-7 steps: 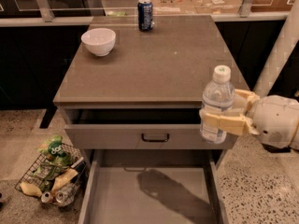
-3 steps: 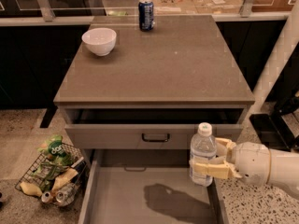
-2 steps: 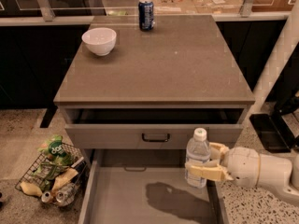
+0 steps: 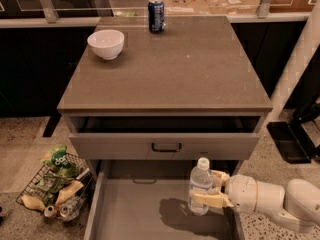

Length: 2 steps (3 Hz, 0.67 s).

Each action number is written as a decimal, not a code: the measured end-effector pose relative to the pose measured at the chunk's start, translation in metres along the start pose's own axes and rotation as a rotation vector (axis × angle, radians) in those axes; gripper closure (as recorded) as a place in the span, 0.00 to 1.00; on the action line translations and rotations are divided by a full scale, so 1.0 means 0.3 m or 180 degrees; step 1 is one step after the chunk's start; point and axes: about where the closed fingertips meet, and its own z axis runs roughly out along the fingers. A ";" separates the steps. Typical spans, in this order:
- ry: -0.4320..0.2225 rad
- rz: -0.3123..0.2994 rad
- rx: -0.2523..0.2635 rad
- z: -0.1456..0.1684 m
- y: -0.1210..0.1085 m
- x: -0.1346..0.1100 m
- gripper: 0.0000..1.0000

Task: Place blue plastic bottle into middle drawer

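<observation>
At the near edge, the bottle (image 4: 200, 183) is held upright, clenched in the jaws of the gripper (image 4: 204, 189), which is reached in from the right over the right part of the open middle drawer (image 4: 131, 213). Whether its base touches the floor cannot be told. The carrying is judged nearly done, with setting down, release and withdrawal not yet done. Farther off, the upper drawer (image 4: 110, 147) is seen ajar, and a bowl (image 4: 106, 43) and a can (image 4: 156, 15) are seen on the counter (image 4: 185, 69).

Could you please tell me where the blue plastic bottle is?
In the camera view, lower right: the blue plastic bottle is held upright by the pincer, over the right side of the open middle drawer, below the handled drawer.
</observation>
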 end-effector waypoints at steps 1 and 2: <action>0.0019 0.0004 -0.0134 0.091 -0.001 0.113 1.00; 0.0073 -0.0003 -0.0302 0.225 -0.012 0.207 1.00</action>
